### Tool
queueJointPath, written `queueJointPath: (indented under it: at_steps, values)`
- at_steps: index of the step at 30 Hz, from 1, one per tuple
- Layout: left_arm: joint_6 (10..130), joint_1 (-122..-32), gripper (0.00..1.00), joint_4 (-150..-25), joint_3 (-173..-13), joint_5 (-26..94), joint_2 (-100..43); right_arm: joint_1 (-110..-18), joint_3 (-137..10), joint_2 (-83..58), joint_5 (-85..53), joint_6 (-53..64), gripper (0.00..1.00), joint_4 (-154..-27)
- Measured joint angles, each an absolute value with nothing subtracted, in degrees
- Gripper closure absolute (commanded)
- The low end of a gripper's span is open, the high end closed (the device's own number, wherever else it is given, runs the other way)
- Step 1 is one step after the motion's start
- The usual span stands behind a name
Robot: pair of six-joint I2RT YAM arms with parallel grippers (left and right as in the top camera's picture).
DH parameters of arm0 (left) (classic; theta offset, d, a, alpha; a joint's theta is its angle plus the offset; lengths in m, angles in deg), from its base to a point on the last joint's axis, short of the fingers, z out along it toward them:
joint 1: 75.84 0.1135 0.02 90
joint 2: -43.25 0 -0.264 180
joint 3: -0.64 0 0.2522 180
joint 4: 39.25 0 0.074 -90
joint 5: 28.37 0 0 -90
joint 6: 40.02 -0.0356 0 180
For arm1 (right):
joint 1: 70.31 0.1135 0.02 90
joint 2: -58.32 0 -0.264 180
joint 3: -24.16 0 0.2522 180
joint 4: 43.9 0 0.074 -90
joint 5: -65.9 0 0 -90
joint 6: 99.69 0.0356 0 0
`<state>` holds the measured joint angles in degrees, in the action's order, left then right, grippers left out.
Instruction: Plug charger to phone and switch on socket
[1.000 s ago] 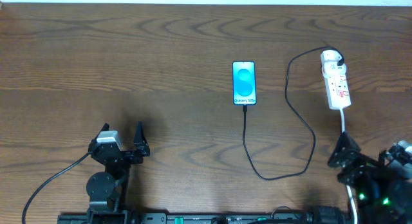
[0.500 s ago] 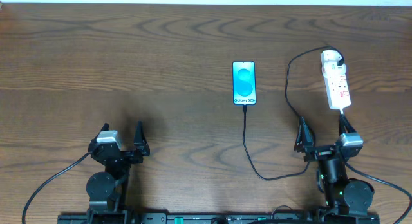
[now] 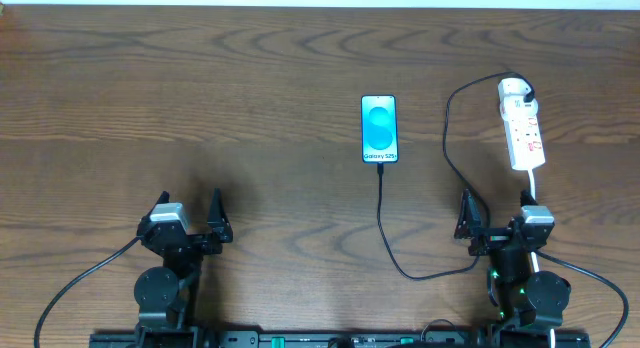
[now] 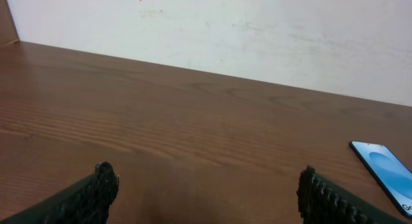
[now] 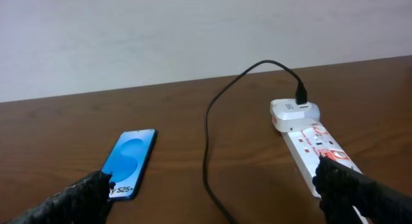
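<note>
The phone [image 3: 379, 128] lies flat at the table's middle back, its blue screen lit; it also shows in the right wrist view [image 5: 131, 162] and at the edge of the left wrist view [image 4: 385, 175]. The charger, a thin black cable [image 3: 470, 193], runs from the phone's near end in a loop to a plug at the far end of the socket [image 3: 522, 124], a white power strip at the right [image 5: 309, 137]. My left gripper [image 3: 190, 220] is open and empty at the front left. My right gripper [image 3: 495, 216] is open and empty, just in front of the socket.
The socket's thick white cord [image 3: 534, 190] runs toward the right arm's base. A pale wall [image 5: 193, 31] stands behind the table's far edge. Bare wooden table [image 3: 200, 98] lies at the left and middle.
My right arm has swung in from the front right corner and now sits upright in front of the socket with jaws open. Left arm, phone, cable and socket have not moved.
</note>
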<state>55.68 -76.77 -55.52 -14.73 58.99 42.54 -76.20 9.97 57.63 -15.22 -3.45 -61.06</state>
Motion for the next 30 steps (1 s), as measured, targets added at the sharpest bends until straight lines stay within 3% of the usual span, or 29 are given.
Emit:
queueJointPath:
  at_steps: [30]
  values:
    - [55.7,-76.8,0.09,-55.5,-14.7,59.0,42.5,-76.2,10.0,57.6,-15.9,-7.9,0.01,-61.1]
